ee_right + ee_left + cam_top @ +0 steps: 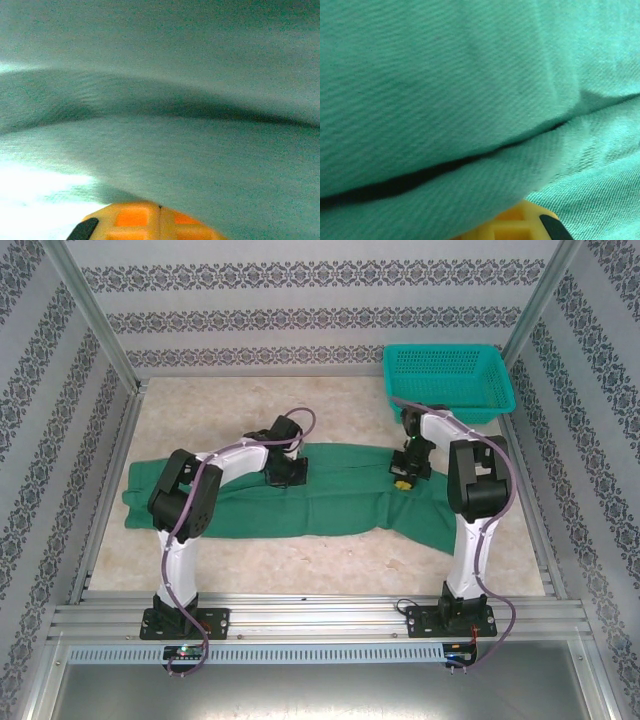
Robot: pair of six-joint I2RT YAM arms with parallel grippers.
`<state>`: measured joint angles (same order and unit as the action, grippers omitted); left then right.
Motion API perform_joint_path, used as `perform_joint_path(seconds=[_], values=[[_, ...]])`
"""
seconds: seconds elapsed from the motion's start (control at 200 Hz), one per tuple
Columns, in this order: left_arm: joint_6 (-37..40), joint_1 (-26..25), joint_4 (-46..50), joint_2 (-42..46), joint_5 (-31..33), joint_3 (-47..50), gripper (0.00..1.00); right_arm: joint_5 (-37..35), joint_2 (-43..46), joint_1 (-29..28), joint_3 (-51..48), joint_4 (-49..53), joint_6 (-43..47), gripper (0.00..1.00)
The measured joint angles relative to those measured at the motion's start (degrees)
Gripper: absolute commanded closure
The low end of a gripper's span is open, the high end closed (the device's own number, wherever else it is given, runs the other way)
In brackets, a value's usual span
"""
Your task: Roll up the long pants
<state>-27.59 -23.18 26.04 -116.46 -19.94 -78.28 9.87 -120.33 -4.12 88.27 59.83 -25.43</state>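
1. Although both arms are down on the cloth, I see no roll begun: the long pants [330,505] lie flat, stretched sideways across the middle of the bench [300,410]. One end is near the left edge and the other flares out toward the right arm's base.
2. My left fingers [288,478] rest well in from the far edge of the cloth, about midway along it. In the left wrist view a yellow tip [515,227] shows under a soft fold. They are pressed together, and I cannot tell whether any cloth is nipped between them.
3. My right fingers [403,483] sit well in from the far edge further right. In the right wrist view the orange pads [132,220] meet along a thin seam, pressed together, with green cloth just ahead.
4. A teal basket [450,405] stands at the far right corner, behind the right fingers and apart from the cloth.
5. My judgement: this is the very start, and the whole roll is left to do.
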Motion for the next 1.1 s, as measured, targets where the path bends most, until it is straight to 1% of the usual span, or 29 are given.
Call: perform_joint_path(seconds=[0.195,0.275,0.405,0.43,0.48,0.49,0.54,0.575,0.595,0.62,0.635,0.659,0.674,0.684,0.754,0.854,0.954,1.099], values=[[0.46,5.29,0.31,0.48,0.09,0.52,1.00,-0.04,-3.26,2.03,7.80,1.44,1.75,1.00],[0.83,6.05,0.72,0.48,0.98,0.26,1.00,0.00,-4.79,2.01,10.14,1.46,1.92,1.00],[1.36,6.32,0.98,0.48,1.01,0.15,1.00,0.00,-4.98,1.99,10.25,1.68,2.05,1.00],[1.51,6.32,0.98,0.48,0.92,0.15,0.96,-0.02,-4.98,2.01,10.16,1.64,2.05,1.00],[1.68,6.34,1.01,0.59,0.83,0.17,0.83,0.00,-4.70,2.01,9.20,1.11,2.05,1.00],[1.70,6.34,1.03,0.59,0.81,0.17,0.80,-0.02,-4.63,2.01,8.98,1.01,2.05,0.99],[2.27,6.38,1.09,1.20,0.63,0.63,0.68,-0.22,-3.34,2.05,6.86,0.20,1.95,0.82],[2.27,6.38,1.22,2.25,0.72,1.40,0.58,-0.52,-2.01,2.12,5.03,-0.46,1.68,0.75],[2.25,6.38,1.36,2.93,0.87,1.88,0.55,-0.90,-1.05,2.12,3.89,-0.87,1.88,0.64],[2.25,6.43,1.77,4.11,1.22,2.54,0.51,-1.33,0.50,2.16,2.43,-1.20,1.97,0.53],[2.75,6.45,2.12,4.85,1.38,2.80,0.49,-1.62,1.36,2.27,1.81,-1.27,1.27,0.50],[2.62,6.49,2.73,6.08,1.86,3.21,0.46,-1.92,2.91,2.45,0.76,-1.42,1.53,0.49],[3.08,6.56,3.08,6.99,2.19,3.43,0.45,-2.01,3.93,2.67,0.26,-1.49,1.62,0.42],[2.91,6.60,3.23,7.56,2.43,3.58,0.45,-2.16,4.74,2.84,-0.13,-1.60,1.68,0.40],[3.28,7.19,4.02,11.78,3.67,4.33,0.42,-2.60,8.79,4.44,-1.11,-1.90,1.84,0.37],[3.45,9.86,4.22,17.92,4.57,5.38,0.41,-2.82,11.87,8.33,-1.11,-2.86,1.81,0.36],[3.65,15.06,4.26,21.62,5.51,6.27,0.41,-3.08,11.06,12.13,-1.05,-3.13,1.84,0.37],[3.65,23.39,4.24,22.12,6.71,8.83,0.41,-3.23,7.58,16.24,-1.03,-3.30,1.81,0.38]])
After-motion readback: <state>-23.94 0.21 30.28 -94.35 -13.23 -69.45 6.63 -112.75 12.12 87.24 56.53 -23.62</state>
